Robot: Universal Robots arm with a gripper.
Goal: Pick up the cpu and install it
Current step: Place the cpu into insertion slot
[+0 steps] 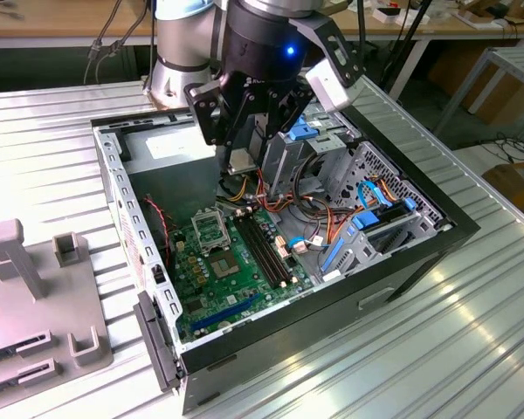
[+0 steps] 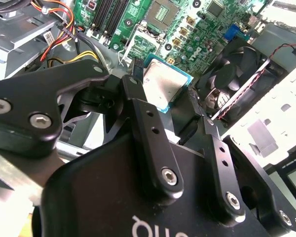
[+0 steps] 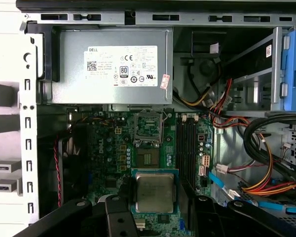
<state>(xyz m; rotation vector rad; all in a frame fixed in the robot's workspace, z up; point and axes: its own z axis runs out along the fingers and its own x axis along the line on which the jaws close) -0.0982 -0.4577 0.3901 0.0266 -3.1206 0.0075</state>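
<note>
Exterior view, gripper holds cpu, cables near

This is looking like a robotics lab or test workshop: a robot arm is hanging over an open computer case lying on a ribbed metal table, its gripper gripping a cpu; a grey fixture block is sitting beside it, and wooden workbenches with trailing cables are standing behind
</note>
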